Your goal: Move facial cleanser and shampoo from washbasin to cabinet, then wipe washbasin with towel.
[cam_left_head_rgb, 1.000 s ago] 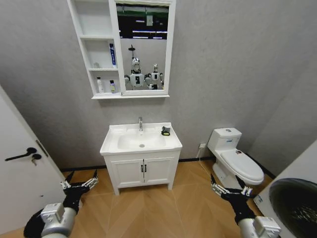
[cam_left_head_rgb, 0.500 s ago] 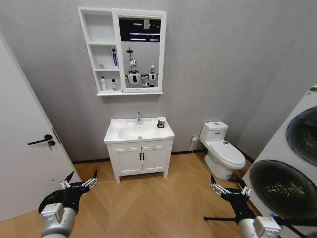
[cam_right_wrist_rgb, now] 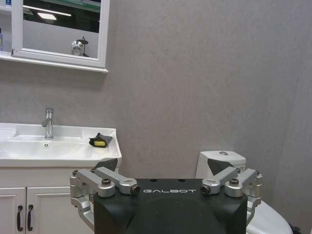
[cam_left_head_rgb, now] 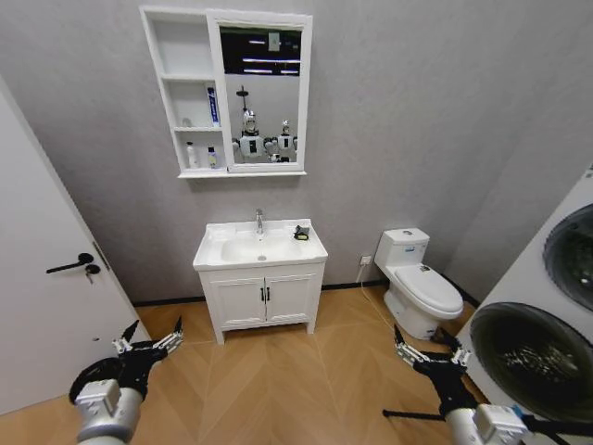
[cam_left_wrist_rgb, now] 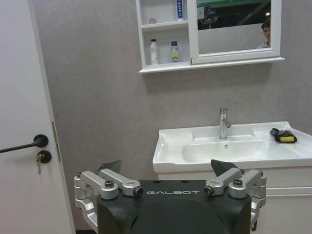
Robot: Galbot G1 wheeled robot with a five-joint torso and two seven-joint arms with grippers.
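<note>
The left pincer (cam_left_head_rgb: 148, 344) is held level high over the wood floor (cam_left_head_rgb: 278, 380) with its fingers spread and nothing between them, and the right pincer (cam_left_head_rgb: 424, 350) is held the same way, spread and empty, on the other side. Between the two lies a broad stretch of bare floor that runs up to the white two-door cupboard (cam_left_head_rgb: 262, 298) under the washbasin (cam_left_head_rgb: 258, 250), well apart from both pincers. The towel (cam_left_head_rgb: 301, 233) lies on the basin's flat rim at its right rear corner, beside the chrome tap (cam_left_head_rgb: 259, 221) and short of the right edge. Above, on the wall, the cabinet (cam_left_head_rgb: 188, 93) holds two small bottles (cam_left_wrist_rgb: 162, 51) on its lowest shelf, standing near the shelf's front edge, and a blue-and-white tube (cam_left_head_rgb: 212, 105) on the middle shelf; which is the cleanser and which the shampoo is hard to make out. A door (cam_left_head_rgb: 51, 297) closes the left side, while a toilet (cam_left_head_rgb: 422, 283) and a washing machine (cam_left_head_rgb: 542, 334) crowd the right.
</note>
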